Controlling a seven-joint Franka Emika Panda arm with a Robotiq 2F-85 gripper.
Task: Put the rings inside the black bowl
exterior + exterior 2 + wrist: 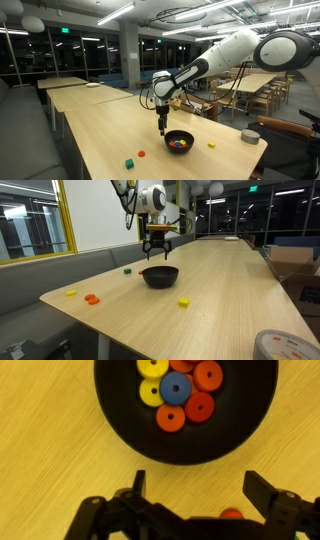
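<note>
Flat rings [178,392] (holed discs) lie in black bowl [122,422].

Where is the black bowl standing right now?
In an exterior view the black bowl stands on the wooden table, below the open gripper, with the green cube left of it in the picture and a yellow piece nearer the camera.

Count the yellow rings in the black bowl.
2: one yellow ring at the wrist view's top edge, another just below it, in the black bowl. Others may be hidden.
</note>
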